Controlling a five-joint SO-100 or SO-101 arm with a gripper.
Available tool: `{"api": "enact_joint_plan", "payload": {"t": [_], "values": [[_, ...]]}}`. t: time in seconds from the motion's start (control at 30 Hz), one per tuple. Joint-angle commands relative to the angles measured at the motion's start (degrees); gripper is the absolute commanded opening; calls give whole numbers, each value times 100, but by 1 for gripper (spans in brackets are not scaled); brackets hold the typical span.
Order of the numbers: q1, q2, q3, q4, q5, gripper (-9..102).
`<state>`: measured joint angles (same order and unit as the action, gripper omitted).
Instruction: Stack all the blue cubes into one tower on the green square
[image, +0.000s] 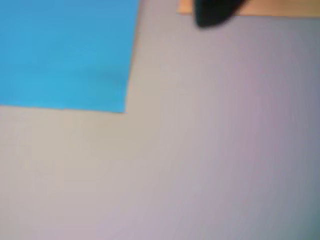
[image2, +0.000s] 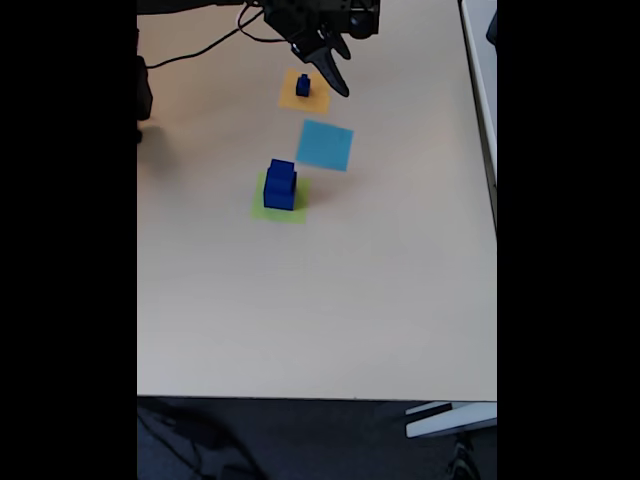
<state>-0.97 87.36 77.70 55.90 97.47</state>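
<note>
In the fixed view, the green square (image2: 263, 211) carries the tower (image2: 280, 185): a medium blue cube on a large one. A small blue cube (image2: 303, 87) sits alone on the orange square patch (image2: 290, 99) farther back. My gripper (image2: 326, 76) hangs just right of and above this small cube, open and holding nothing. In the blurred wrist view, a dark fingertip (image: 215, 12) shows at the top edge over the orange patch (image: 280, 7).
A flat light-blue square patch (image2: 325, 144) lies between the orange and green ones and takes up the upper left of the wrist view (image: 65, 50). Black cables (image2: 190, 55) run along the table's back left. The beige table (image2: 330, 300) has its front edge near the bottom.
</note>
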Motion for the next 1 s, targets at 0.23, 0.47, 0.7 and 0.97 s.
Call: {"api": "enact_joint_plan", "payload": {"t": [0.23, 0.47, 0.7, 0.97], "values": [[-1020, -325, -70, 281, 1731, 33], [-1345, -606, 246, -35, 2048, 33], [-1468, -861, 387, -167, 2004, 32], [-1600, -853, 1011, -861, 2092, 31]]}}
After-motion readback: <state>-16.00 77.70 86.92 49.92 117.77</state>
